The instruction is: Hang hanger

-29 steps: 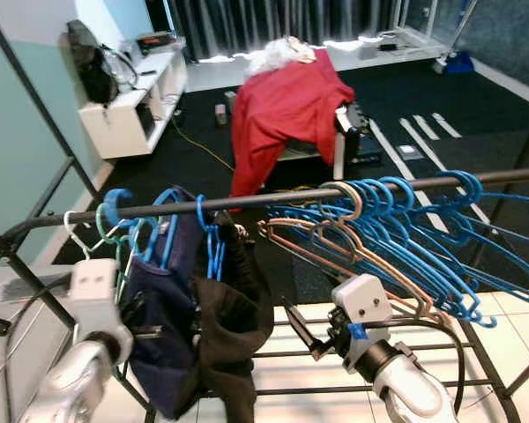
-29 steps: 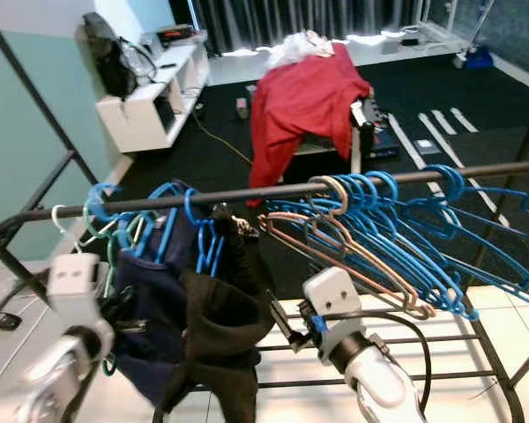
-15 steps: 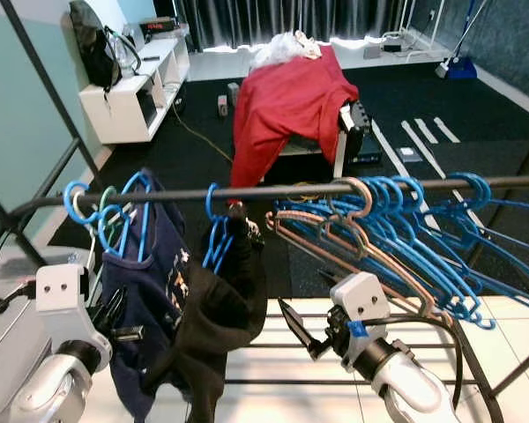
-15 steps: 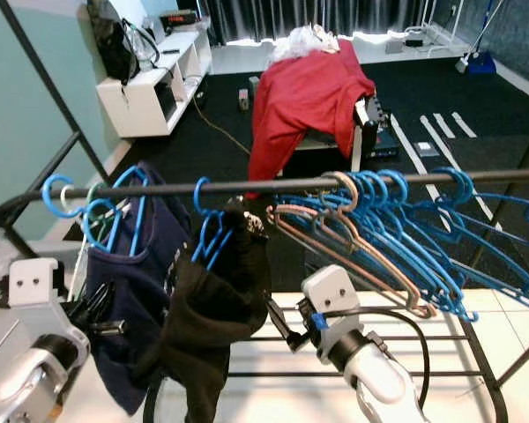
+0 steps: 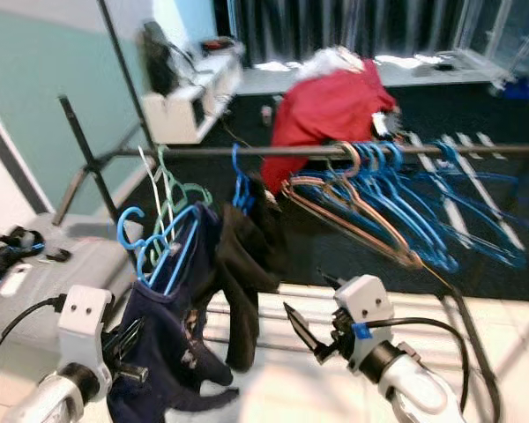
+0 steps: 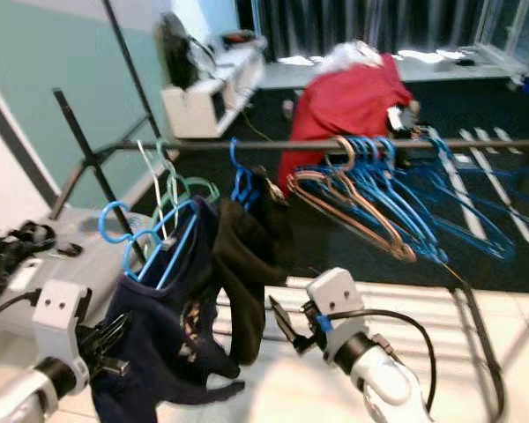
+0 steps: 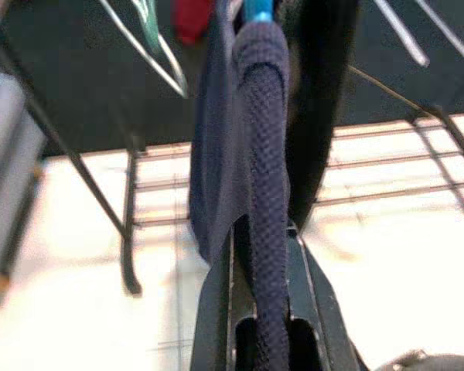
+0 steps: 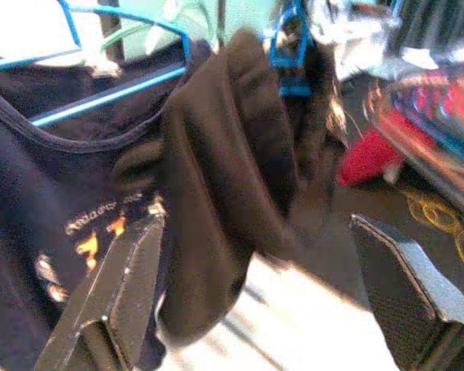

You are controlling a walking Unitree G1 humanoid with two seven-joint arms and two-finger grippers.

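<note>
Rail (image 5: 335, 151) crowded with blue hangers (image 5: 423, 211), left gripper (image 7: 267, 301) clamping navy shirt (image 5: 172, 344) (off rail), right gripper (image 8: 255, 301) spread wide.

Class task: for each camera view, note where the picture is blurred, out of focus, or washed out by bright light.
Left eye view: motion blur smears the rail and the blue hangers. Left wrist view: the navy shirt is fairly sharp and the pale floor is washed out. Right wrist view: the right gripper fingers are sharp, while the red garment behind is blurred.
</note>
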